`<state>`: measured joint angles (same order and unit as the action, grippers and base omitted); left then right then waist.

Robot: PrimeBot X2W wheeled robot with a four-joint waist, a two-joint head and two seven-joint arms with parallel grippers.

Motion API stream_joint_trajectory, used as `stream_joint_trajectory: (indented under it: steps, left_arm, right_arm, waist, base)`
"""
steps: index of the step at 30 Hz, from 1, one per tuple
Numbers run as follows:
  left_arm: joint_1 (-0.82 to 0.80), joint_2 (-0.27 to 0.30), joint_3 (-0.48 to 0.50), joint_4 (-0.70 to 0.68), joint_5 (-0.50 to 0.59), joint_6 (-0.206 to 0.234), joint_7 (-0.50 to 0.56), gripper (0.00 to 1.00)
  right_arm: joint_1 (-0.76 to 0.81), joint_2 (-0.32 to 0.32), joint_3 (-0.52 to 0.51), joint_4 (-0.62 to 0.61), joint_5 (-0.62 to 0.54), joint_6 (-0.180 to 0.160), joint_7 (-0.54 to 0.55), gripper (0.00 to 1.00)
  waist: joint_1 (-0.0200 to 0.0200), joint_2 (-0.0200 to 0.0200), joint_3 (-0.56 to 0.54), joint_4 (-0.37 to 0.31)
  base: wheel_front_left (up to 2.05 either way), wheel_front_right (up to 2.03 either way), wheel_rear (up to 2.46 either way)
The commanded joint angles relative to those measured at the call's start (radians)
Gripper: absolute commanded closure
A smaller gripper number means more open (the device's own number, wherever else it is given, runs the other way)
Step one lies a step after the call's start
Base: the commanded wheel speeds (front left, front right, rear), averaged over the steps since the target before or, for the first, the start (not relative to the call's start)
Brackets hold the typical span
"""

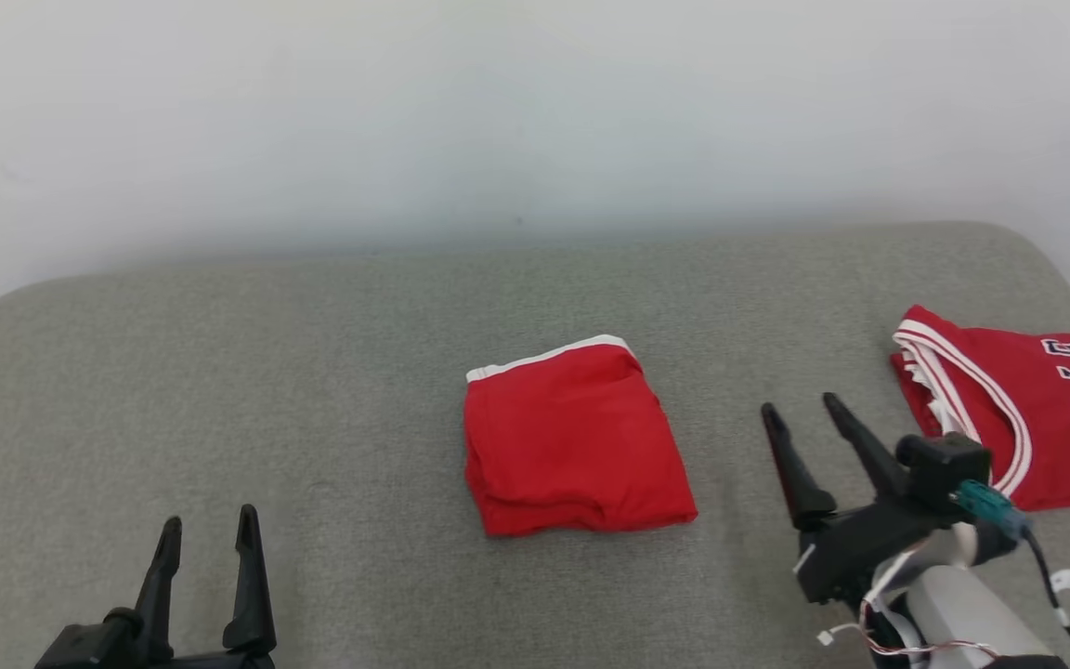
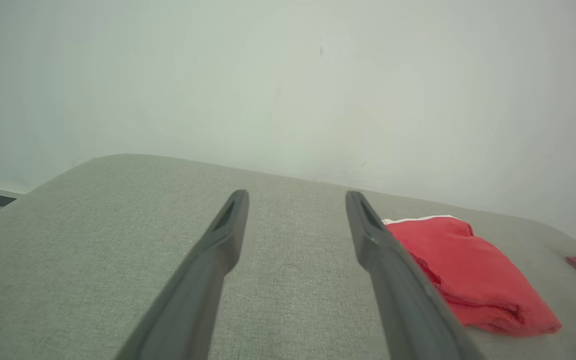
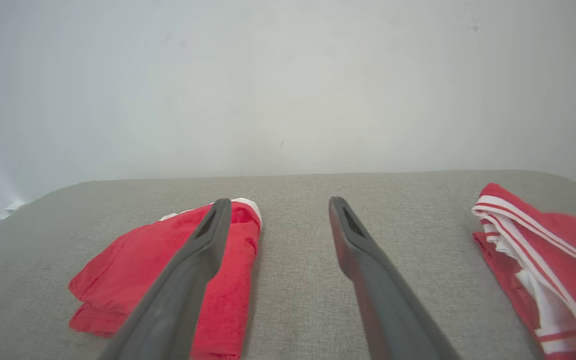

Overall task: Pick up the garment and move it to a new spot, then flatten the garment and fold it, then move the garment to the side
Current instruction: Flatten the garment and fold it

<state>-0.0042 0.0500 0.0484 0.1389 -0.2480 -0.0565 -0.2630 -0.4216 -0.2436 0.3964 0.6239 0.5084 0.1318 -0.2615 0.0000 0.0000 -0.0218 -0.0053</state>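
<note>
1. The folded red shorts (image 1: 577, 441) are seen at the middle of the grey padded surface (image 1: 312, 372). The white waistband is at the far edge, and the long axis runs roughly from 11 to 5 o'clock in the head view.
2. From the right gripper (image 1: 800, 404) the shorts are found at about 9 o'clock, near but apart. From the left gripper (image 1: 209, 518) they are at about 2 o'clock, well apart. The right arm is judged the nearer.
3. Both pairs of fingers are spread wide, and nothing is grasped.
4. A red jersey (image 1: 1037, 418) is laid at 3 o'clock of the right gripper, by the surface's right edge. Bare grey surface is seen toward 9 o'clock of the shorts.
5. A plain pale wall (image 1: 498, 111) is seen behind.
</note>
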Motion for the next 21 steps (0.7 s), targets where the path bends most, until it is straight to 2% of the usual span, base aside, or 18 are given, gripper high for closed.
stream_joint_trajectory:
  steps: [1, 8, 13, 21]
  left_arm:
    - [0.005, 0.001, 0.004, -0.004, -0.001, 0.005, -0.001, 0.0]
    - [0.01, 0.001, 0.029, 0.028, 0.043, 0.006, -0.001, 0.0]
    - [0.023, 0.002, 0.054, 0.057, 0.075, -0.003, -0.001, 0.0]
    - [0.045, 0.002, 0.081, 0.073, 0.098, -0.011, -0.001, 0.0]
  right_arm:
    - [0.017, -0.006, -0.016, -0.014, -0.017, -0.003, -0.003, 0.0]
    - [0.142, 0.003, -0.193, -0.123, -0.13, -0.003, -0.004, 0.0]
    - [0.205, 0.018, -0.234, -0.165, -0.175, -0.003, -0.004, 0.0]
    - [0.247, 0.037, -0.252, -0.175, -0.166, -0.003, -0.003, 0.0]
  waist:
    - [0.0, 0.0, -0.018, -0.026]
    - [0.0, 0.0, -0.034, -0.047]
    - [0.0, 0.0, -0.045, -0.061]
    - [0.0, 0.0, -0.064, -0.08]
  base:
    - [0.0, 0.0, 0.0]
    - [0.0, 0.0, 0.0]
    - [0.0, 0.0, 0.0]
    - [0.0, 0.0, 0.0]
